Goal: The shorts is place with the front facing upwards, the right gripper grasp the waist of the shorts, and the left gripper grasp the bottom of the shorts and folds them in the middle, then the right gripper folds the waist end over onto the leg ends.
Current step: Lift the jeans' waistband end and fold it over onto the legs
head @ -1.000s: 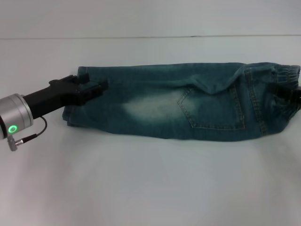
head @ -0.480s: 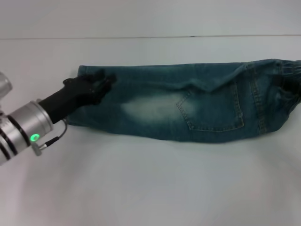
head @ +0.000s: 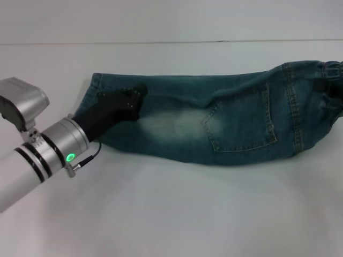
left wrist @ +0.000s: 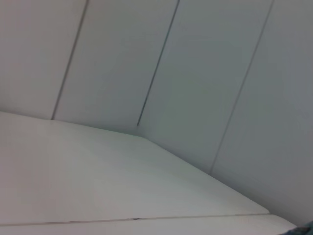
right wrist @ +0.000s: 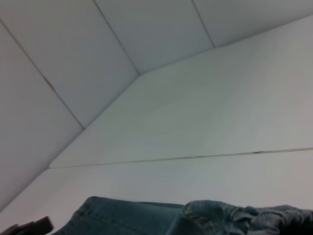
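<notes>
Your left gripper (head: 131,101) lies on the leg end of the shorts (head: 214,120), its black body pressed over the denim near the hem; you cannot tell how far its fingers are spread, nor whether they pinch cloth. Its silver wrist (head: 59,144) with the green light slants in from the robot's left. Your right gripper (head: 336,93) shows only as a dark shape at the frame edge beside the waist (head: 329,72), and its fingers are nearly shut.

You have the shorts folded lengthwise into a long band across the table (head: 171,214), leg end toward the robot's left, ruffled waist toward its right, a stitched pocket (head: 241,123) facing up beside a pale faded patch (head: 177,126).

White table, white panelled wall (left wrist: 171,63) behind it.

Look at the right wrist view for the denim edge and bunched waist (right wrist: 230,215) seen low across the table; the left wrist view gives you mostly wall and bare tabletop.
</notes>
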Action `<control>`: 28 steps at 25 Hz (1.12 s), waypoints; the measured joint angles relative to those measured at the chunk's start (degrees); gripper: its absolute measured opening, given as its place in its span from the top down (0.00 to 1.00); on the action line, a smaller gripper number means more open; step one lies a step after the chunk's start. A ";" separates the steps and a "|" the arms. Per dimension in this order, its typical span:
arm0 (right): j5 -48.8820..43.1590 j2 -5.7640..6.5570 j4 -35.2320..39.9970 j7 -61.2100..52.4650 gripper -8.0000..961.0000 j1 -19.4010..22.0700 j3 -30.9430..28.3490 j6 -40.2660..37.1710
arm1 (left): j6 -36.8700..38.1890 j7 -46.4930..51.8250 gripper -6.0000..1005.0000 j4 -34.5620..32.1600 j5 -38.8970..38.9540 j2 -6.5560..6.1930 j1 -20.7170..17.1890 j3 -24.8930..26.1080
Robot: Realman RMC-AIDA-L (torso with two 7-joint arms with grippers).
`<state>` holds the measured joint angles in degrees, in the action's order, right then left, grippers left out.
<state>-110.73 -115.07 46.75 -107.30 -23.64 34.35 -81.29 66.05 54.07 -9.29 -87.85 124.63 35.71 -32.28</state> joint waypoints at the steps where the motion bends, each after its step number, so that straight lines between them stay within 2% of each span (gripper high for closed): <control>1: -0.02 0.01 0.47 -0.35 0.87 0.07 -0.02 -0.51 | -0.67 -1.94 0.93 1.51 1.59 0.00 0.36 0.33; 5: -0.08 0.57 2.82 -1.99 0.87 0.35 -0.11 -4.02 | -3.59 -11.71 0.98 8.91 6.34 0.00 2.27 3.16; 10: -0.83 0.95 7.85 -5.43 0.87 0.92 -0.63 -9.66 | -6.58 -27.46 0.97 18.18 6.71 0.00 4.19 12.01; 13: -3.21 1.37 11.23 -9.15 0.87 0.32 -2.23 -14.20 | -6.40 -30.72 0.97 20.67 6.52 0.00 4.48 13.90; 17: -4.65 1.78 15.34 -11.92 0.87 -1.62 -4.57 -19.80 | -7.61 -33.04 0.97 23.56 6.45 0.00 5.79 13.99; 23: -4.93 2.25 20.03 -17.04 0.87 -7.55 -4.26 -22.94 | -10.39 -37.11 0.98 26.74 6.36 0.01 7.74 14.00; 25: -6.40 1.99 20.25 -17.33 0.87 -10.73 -3.25 -22.70 | -11.13 -37.52 0.98 27.23 6.24 0.01 8.02 14.01; 28: -10.17 0.96 20.26 -17.36 0.87 -16.35 -1.82 -20.99 | -11.34 -37.55 0.98 27.69 5.33 0.01 8.10 14.03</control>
<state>-120.90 -114.11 67.01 -124.66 -39.99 32.53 -102.28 54.71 16.52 18.40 -82.52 124.64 43.81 -18.25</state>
